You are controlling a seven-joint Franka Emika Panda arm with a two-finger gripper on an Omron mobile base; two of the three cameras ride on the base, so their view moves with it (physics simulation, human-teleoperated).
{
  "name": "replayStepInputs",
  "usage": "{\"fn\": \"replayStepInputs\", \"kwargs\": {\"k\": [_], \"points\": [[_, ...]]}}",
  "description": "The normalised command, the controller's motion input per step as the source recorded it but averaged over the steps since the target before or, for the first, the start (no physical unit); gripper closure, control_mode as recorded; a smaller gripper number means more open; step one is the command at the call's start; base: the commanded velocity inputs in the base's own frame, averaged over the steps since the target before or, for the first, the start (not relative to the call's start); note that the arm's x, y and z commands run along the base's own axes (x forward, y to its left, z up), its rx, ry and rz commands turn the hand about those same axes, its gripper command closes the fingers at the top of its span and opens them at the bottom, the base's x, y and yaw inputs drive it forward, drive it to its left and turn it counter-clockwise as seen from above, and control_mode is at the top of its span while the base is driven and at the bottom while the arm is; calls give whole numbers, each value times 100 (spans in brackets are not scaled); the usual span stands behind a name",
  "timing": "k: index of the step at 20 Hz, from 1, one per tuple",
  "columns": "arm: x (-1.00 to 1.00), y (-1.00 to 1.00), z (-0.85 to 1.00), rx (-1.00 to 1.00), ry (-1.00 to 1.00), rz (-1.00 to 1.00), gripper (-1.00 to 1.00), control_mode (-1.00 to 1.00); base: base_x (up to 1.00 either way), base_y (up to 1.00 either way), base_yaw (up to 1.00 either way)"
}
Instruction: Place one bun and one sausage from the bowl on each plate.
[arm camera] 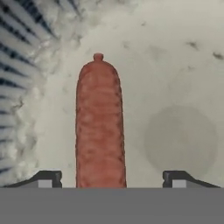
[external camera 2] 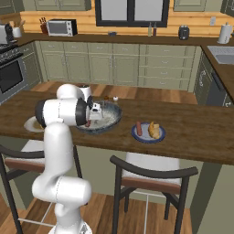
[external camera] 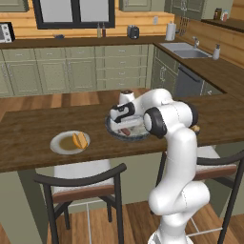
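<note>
Chairs (external camera: 81,183) front wooden counter (external camera: 28,143); cabinets (external camera: 71,71) behind.

Walls: warm wood planks (external camera: 143,21) above green-grey cabinets (external camera 2: 114,68).
Floor: reddish wood boards (external camera 2: 137,215).
Window: dark-framed (external camera: 74,12), over the far worktop.
Counter: dark wood slab (external camera 2: 201,132), two dark chairs (external camera 2: 153,180) tucked beneath (cushioned seats).
Appliances: microwave (external camera 2: 61,27), sink (external camera: 183,49), toaster (external camera: 133,32).

Home kitchen: green cabinets (external camera: 71,71) below window (external camera: 74,12), sink (external camera: 183,49) right of it, microwave (external camera 2: 61,27) left.
</note>
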Motion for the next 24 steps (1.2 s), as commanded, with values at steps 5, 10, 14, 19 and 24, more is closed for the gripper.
{"fn": "replayStepInputs", "kwargs": {"k": [5, 10, 14, 19, 24], "points": [[0, 0, 0, 0, 0, 0, 100, -100, 0, 0, 0], [2, 0, 6, 0, 0, 0, 100, -100, 0, 0, 0], [-36, 6, 93, 0, 0, 0, 100, -100, 0, 0, 0], [-69, 64, 63, 0, 0, -10, 100, -100, 0, 0, 0], [-76, 80, 58, 0, 0, -10, 100, -100, 0, 0, 0]]}}
